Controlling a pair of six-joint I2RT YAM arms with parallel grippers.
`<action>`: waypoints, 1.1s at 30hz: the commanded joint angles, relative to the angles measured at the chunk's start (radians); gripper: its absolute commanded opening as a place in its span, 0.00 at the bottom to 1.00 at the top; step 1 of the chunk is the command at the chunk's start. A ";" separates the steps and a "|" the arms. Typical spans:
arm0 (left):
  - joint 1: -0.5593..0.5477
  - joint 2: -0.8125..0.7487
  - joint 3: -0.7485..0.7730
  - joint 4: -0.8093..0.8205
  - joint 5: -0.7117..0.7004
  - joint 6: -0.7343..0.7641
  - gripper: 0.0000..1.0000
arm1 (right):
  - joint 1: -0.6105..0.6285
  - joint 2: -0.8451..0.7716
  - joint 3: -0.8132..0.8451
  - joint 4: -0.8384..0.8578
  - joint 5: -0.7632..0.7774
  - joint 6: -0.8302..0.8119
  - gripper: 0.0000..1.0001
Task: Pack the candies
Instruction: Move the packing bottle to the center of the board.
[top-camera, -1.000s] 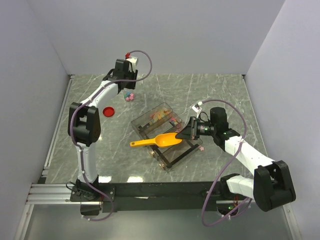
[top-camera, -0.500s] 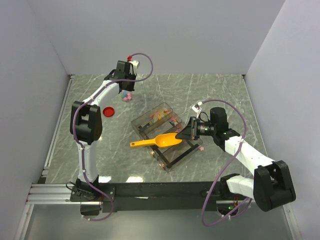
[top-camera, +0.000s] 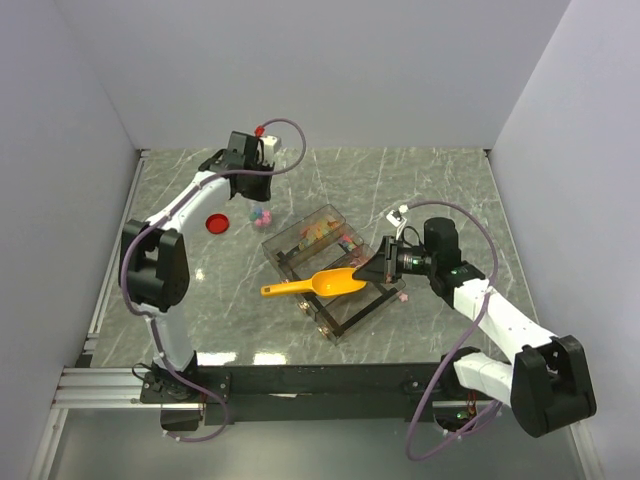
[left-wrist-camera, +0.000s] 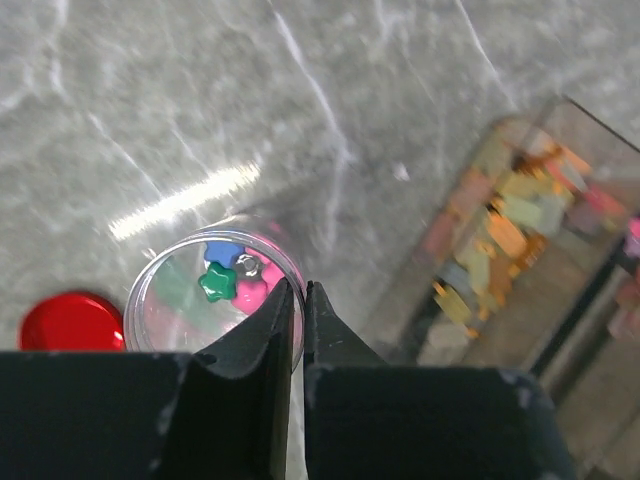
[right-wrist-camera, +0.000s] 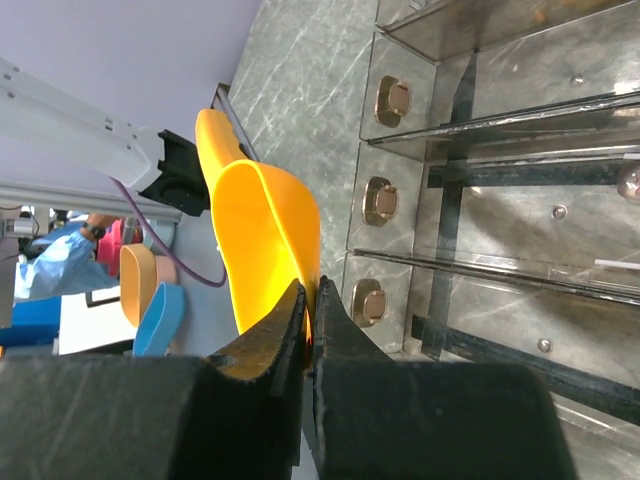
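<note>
My left gripper (top-camera: 257, 203) is shut on the rim of a small clear round jar (top-camera: 261, 215), one finger inside and one outside. In the left wrist view the gripper (left-wrist-camera: 300, 287) pinches the jar (left-wrist-camera: 165, 300), which holds a few candies (left-wrist-camera: 218, 281), green, pink and blue. More candies (top-camera: 322, 230) lie in the far compartment of the clear box (top-camera: 300, 250), also in the left wrist view (left-wrist-camera: 505, 225). My right gripper (top-camera: 374, 268) is shut on the rim of the yellow scoop (top-camera: 312, 284), held over the box; the right wrist view shows the gripper (right-wrist-camera: 310, 287) and scoop (right-wrist-camera: 262, 225).
The flat red lid (top-camera: 215, 222) lies on the marble table left of the jar, also in the left wrist view (left-wrist-camera: 68, 322). The box's near compartments (right-wrist-camera: 500, 150) hold some candies too. White walls close the table at the back and both sides.
My left gripper has carried the jar from the back of the table toward me and toward the box. The right gripper and scoop have barely moved.
</note>
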 joint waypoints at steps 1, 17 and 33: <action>-0.011 -0.098 -0.065 0.032 0.063 -0.034 0.09 | 0.003 -0.033 -0.008 0.010 -0.003 -0.009 0.00; -0.043 -0.115 -0.117 0.055 0.000 -0.034 0.42 | 0.003 -0.067 -0.012 -0.016 0.029 0.002 0.00; -0.048 -0.708 -0.464 0.222 0.119 0.154 0.79 | 0.000 0.017 0.124 -0.027 0.023 0.062 0.00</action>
